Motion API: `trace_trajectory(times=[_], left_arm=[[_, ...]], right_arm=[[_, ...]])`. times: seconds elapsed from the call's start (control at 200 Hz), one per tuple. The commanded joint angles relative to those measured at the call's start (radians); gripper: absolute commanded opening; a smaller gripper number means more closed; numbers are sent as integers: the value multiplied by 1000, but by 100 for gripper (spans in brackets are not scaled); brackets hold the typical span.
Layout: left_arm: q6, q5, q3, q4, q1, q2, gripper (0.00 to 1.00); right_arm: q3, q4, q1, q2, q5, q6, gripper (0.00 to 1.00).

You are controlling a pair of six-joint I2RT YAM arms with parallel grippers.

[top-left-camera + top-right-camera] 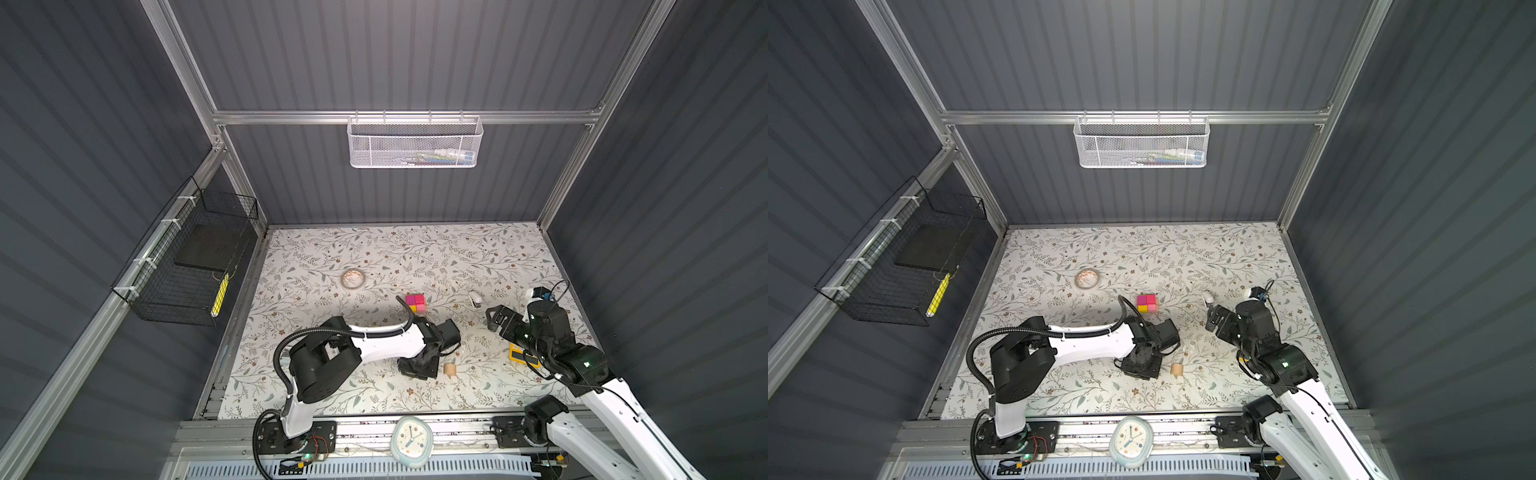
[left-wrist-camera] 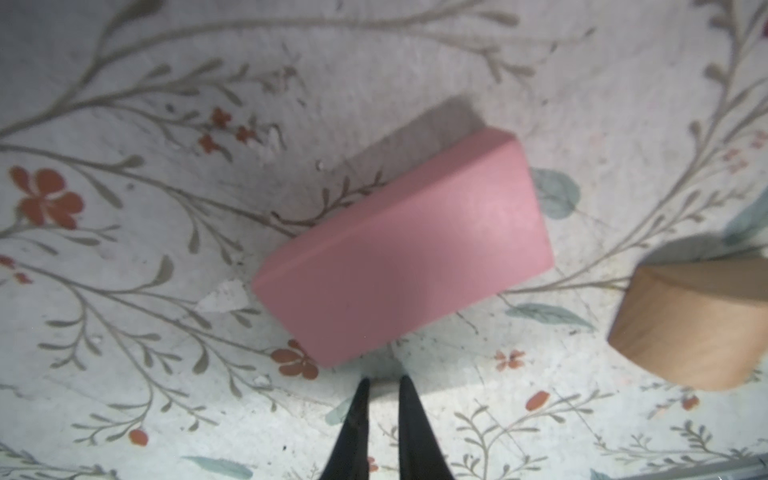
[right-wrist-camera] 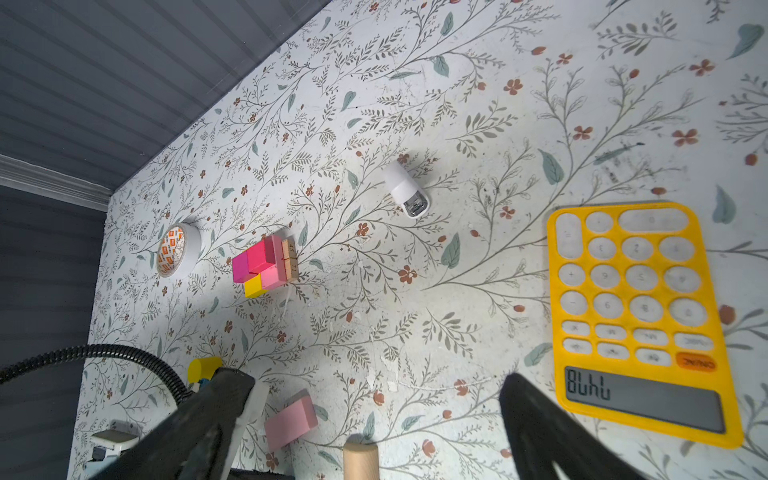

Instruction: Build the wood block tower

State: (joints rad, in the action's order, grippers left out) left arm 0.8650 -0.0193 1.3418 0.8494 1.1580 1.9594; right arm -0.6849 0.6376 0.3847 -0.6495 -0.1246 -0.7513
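Observation:
The tower [image 1: 415, 302] [image 1: 1147, 303] is a low stack of magenta, pink, yellow and tan wood blocks [image 3: 264, 264] at mid-table. A loose pink bar [image 2: 399, 249] [image 3: 289, 422] lies flat on the mat. My left gripper [image 2: 382, 380] points down just short of one of the bar's corners, slightly open with nothing between its tips. It hides the bar in both top views. A tan cylinder [image 2: 690, 328] [image 1: 449, 369] [image 1: 1177, 369] lies beside it. A yellow cylinder [image 3: 201, 369] peeks out behind a finger. My right gripper [image 3: 374, 376] [image 1: 496, 320] hovers wide open and empty.
A yellow-orange calculator [image 3: 640, 320] [image 1: 519, 355] lies under the right arm. A white stapler [image 3: 405, 189] [image 1: 475, 298] and a tape roll [image 3: 176, 249] [image 1: 353, 278] sit farther back. A clock [image 1: 412, 440] rests on the front rail. Wire baskets hang on the back and left walls.

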Motion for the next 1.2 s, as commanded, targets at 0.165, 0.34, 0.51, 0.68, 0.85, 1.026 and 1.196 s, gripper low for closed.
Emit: trace_trajectory(times=[0.165, 0.34, 0.51, 0.68, 0.85, 1.026, 1.196], left_arm=[[-28, -80, 15, 59, -41, 29, 17], [-46, -96, 33, 55, -53, 21, 19], [-63, -88, 60, 41, -57, 39, 21], [-66, -85, 60, 36, -64, 48, 21], [-67, -87, 92, 55, -64, 23, 25], [-71, -84, 86, 81, -63, -30, 42], [-46, -79, 99, 94, -59, -58, 69]], right_arm=[[8, 5, -4, 1, -19, 4, 99], [7, 1, -4, -2, -21, 4, 99], [2, 7, -4, 3, -21, 4, 99], [2, 15, -6, 10, -27, 4, 99], [0, 18, -7, 17, -26, 4, 99], [8, 19, -6, 18, -21, -2, 99], [10, 15, -6, 19, -22, -2, 99]])
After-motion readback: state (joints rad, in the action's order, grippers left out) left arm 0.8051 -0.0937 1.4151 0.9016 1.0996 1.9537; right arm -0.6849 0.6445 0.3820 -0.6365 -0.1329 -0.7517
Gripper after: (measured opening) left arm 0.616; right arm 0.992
